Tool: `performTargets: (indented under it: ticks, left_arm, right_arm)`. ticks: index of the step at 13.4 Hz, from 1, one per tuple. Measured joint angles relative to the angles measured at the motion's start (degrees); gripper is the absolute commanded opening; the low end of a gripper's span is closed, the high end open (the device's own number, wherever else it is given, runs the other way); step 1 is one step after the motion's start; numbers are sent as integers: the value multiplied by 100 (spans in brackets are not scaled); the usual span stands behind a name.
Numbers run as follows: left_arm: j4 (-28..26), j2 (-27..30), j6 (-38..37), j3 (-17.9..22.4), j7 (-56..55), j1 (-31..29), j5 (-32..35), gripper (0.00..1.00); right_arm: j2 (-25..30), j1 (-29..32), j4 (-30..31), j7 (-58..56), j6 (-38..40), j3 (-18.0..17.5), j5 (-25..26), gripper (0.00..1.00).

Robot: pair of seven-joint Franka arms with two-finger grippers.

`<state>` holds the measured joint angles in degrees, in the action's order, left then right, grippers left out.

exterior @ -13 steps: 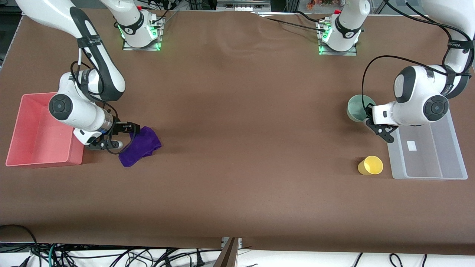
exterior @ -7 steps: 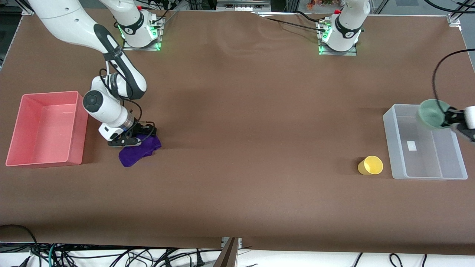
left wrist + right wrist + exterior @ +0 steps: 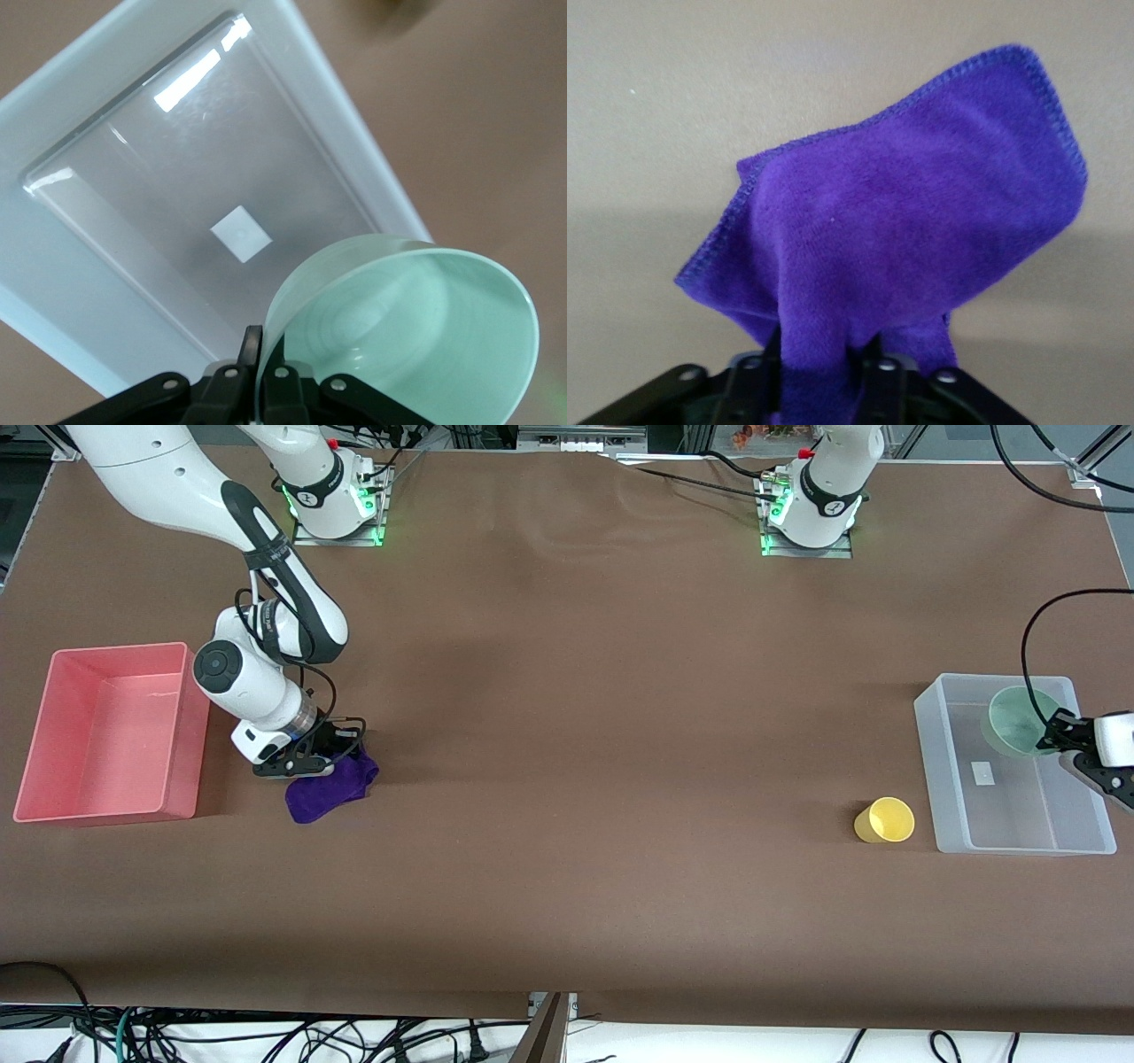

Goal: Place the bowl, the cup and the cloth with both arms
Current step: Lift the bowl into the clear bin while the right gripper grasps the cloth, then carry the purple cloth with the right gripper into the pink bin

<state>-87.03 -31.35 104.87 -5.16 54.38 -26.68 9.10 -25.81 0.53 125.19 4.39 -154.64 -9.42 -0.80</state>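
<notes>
Clear bin (image 3: 939,779) at left arm's end: left gripper (image 3: 1063,735) over it, clamped on tilted bowl (image 3: 1014,722) rim. Right gripper (image 3: 332,751) low beside pink bin (image 3: 186,717), pinching cloth (image 3: 332,790) bunched on table. Cup (image 3: 884,820) beside clear bin, mouth tipped toward camera.

no readable text, labels or numbers anywhere
</notes>
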Motion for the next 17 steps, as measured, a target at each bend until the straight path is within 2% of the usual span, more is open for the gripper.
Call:
performTargets:
  ticks: [2,5,6,7,8,9,11,13,15,17]
  left_arm:
    - [117,-325,316,4,2,-135,0,0]
    - [149,-825,1026,6,3,-283,0,0]
    - [154,-948,1128,6,3,-301,0,4]
    - [159,-1038,1171,5,-1,-311,0,47]
    - [160,-1092,1183,6,-8,-321,0,82]
    - [165,-1114,1184,5,-14,-328,0,100]
    - [206,-1116,1184,5,-15,-330,0,100]
    - [298,-1110,1178,-11,-14,-330,0,100]
    - [430,-985,1024,-96,-14,-316,0,100]
    - [548,-645,616,-390,-141,-302,-1,100]
  right_arm:
    - [69,3,-189,0,363,18,0,0]
    - [335,43,-913,-20,1815,68,2,0]
    - [449,81,-1196,-83,2364,82,3,0]
    - [576,120,-1497,-216,2951,140,5,0]
    - [693,147,-1790,-415,3547,256,8,0]
    - [788,161,-2119,-713,4217,441,11,0]
    - [906,189,-2860,-1506,5534,964,17,0]
    - [935,229,-3389,-2343,6360,1584,76,0]
    - [931,271,-3509,-3164,6558,2145,263,0]
    - [895,293,-3509,-3827,6559,2585,382,0]
